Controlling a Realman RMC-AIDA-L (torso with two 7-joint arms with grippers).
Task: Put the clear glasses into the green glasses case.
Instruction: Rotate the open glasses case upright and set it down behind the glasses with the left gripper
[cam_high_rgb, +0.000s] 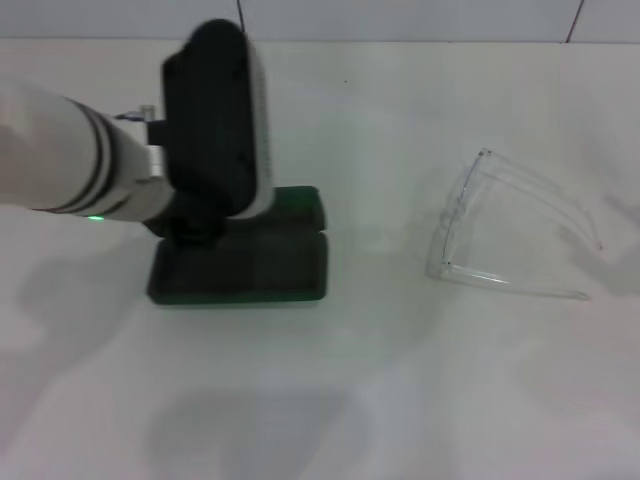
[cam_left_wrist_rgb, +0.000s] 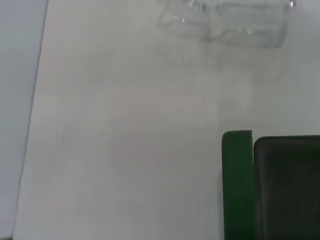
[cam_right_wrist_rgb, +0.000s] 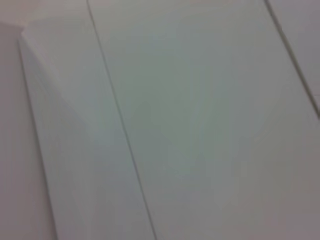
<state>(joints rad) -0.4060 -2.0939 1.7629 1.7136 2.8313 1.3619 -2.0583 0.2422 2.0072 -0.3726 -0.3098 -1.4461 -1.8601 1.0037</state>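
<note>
The green glasses case (cam_high_rgb: 270, 268) lies on the white table left of centre, and its two halves show side by side. My left gripper (cam_high_rgb: 195, 222) hangs right over the case's left part, with its black wrist housing hiding the fingers. In the left wrist view the case (cam_left_wrist_rgb: 237, 185) shows a green rim beside a dark lining. The clear glasses (cam_high_rgb: 500, 235) rest on the table to the right, well apart from the case, arms unfolded; they appear faintly in the left wrist view (cam_left_wrist_rgb: 235, 25). My right gripper is out of view.
The white table (cam_high_rgb: 330, 400) spreads around both objects, its far edge meeting a tiled wall (cam_high_rgb: 400, 18). The right wrist view holds only pale tiled surface (cam_right_wrist_rgb: 200, 125).
</note>
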